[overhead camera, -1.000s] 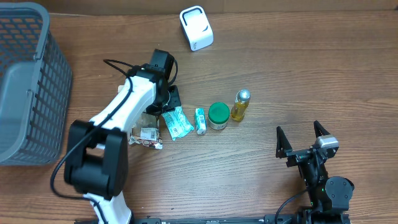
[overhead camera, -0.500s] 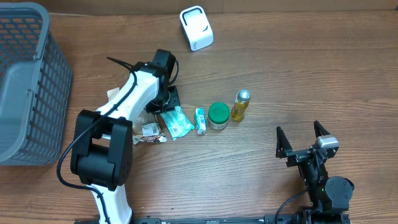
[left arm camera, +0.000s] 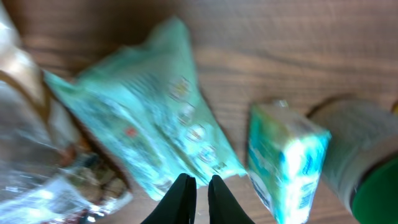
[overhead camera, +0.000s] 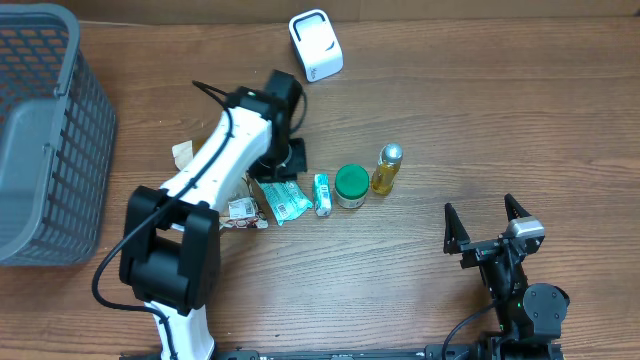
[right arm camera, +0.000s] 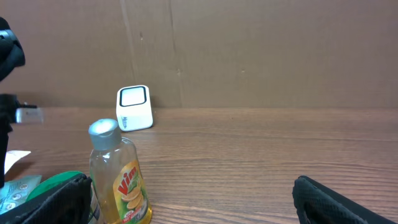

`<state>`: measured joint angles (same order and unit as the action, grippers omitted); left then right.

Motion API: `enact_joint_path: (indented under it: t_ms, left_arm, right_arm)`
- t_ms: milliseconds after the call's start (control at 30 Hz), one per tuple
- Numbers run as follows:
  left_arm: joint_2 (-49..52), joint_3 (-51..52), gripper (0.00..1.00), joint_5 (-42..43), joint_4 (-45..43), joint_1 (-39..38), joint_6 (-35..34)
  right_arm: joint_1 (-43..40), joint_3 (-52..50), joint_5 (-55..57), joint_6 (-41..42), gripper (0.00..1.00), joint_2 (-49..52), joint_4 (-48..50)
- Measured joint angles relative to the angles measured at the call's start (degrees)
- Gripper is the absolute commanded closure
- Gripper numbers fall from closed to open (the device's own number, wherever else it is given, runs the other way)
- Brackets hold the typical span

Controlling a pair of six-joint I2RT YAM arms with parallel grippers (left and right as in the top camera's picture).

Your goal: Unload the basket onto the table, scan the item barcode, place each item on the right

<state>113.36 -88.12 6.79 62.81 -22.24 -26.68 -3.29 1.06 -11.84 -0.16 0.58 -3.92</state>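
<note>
Blurred green-lidded jar (left arm camera: 364, 149) runs off the left wrist view's right edge.

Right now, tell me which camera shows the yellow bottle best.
Right wrist view: the yellow bottle stands upright, close and side-on, cap and label clear. Overhead shows it small, from above, beside the green-lidded jar. Left wrist view does not show it.

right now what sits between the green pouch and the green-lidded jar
A small teal-and-white pack lies between the green pouch and the green-lidded jar, shown in the overhead view.
</note>
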Motion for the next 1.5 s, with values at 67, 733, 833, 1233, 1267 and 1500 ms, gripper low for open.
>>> enact_joint_path:
  t_ms: [67,733,833,1233,1267,1500]
  left_arm:
    - [0.0,0.85,0.88,0.2,0.26,-1.2,0.13]
    - [-0.07,11.65,0.85,0.31,-8.2,-2.43,0.04]
    - [-0.9,13.07,0.85,0.35,-9.6,-2.43,-0.15]
    - [-1.18,7.5,0.82,0.5,-2.32,-0.11,-0.11]
    - [-1.18,5.73,0.82,0.48,-2.01,0.22,-0.13]
    - [-1.57,0.46,0.83,-1.51,-4.74,1.25,-0.33]
  right_arm:
    - [0.0,0.0,0.0,0.0,0.0,0.0,0.04]
    - [0.0,0.0,0.02,0.0,0.0,0.0,0.04]
    - [0.0,0.0,0.02,-0.02,0.0,0.0,0.02]
    - [0.0,0.0,0.02,-0.02,0.0,0.0,0.0]
    - [0.0,0.0,0.0,-0.02,0.0,0.0,0.04]
    - [0.0,0.0,0.0,0.0,0.0,0.0,0.0]
